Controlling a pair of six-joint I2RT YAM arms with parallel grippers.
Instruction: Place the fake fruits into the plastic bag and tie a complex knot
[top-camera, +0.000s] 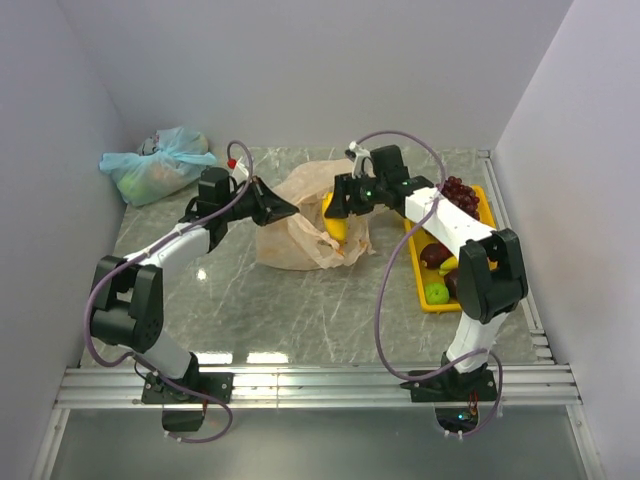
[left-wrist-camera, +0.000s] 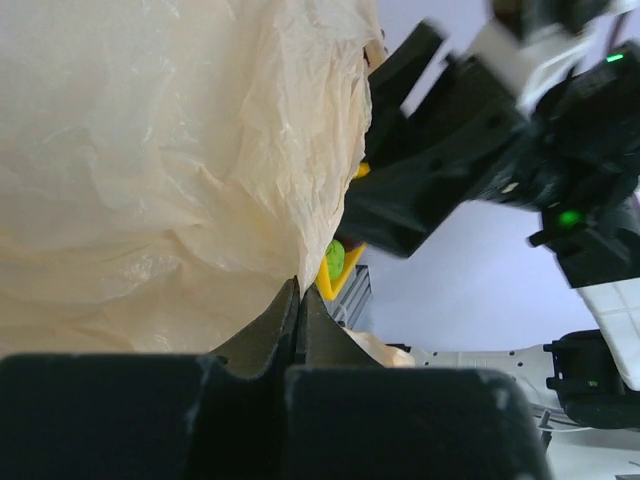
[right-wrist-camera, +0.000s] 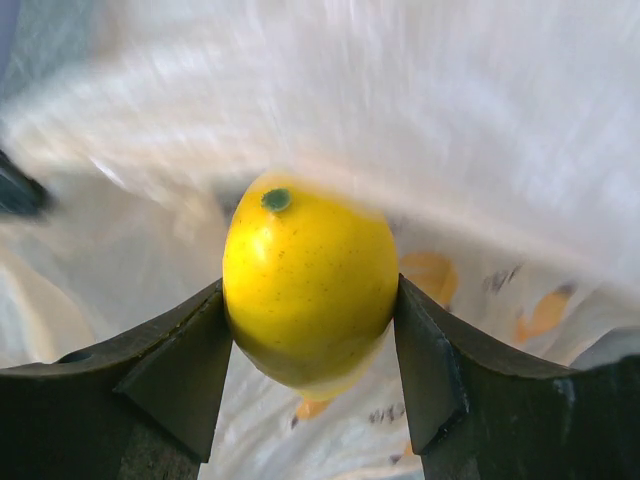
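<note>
The peach plastic bag (top-camera: 295, 238) lies crumpled at mid-table, its thin skin filling the left wrist view (left-wrist-camera: 150, 150). My left gripper (top-camera: 288, 208) (left-wrist-camera: 299, 288) is shut on the bag's edge, holding that side up. My right gripper (top-camera: 338, 208) (right-wrist-camera: 311, 290) is opening around a yellow lemon-shaped fake fruit (top-camera: 336, 224) (right-wrist-camera: 308, 275), which hangs at the bag's mouth, with banana-printed bag film (right-wrist-camera: 470, 140) behind it. More fake fruits lie in the yellow tray (top-camera: 433, 306): purple grapes (top-camera: 460, 192), a dark maroon one (top-camera: 434, 254) and a green apple (top-camera: 437, 292) (left-wrist-camera: 334, 258). No knot shows.
A tied pale blue-green bag (top-camera: 155, 165) sits in the far left corner. White walls close in on the left, back and right. The right arm's black wrist (left-wrist-camera: 470, 140) hangs close over the bag, facing my left gripper. A metal rail (top-camera: 320, 385) runs along the near edge.
</note>
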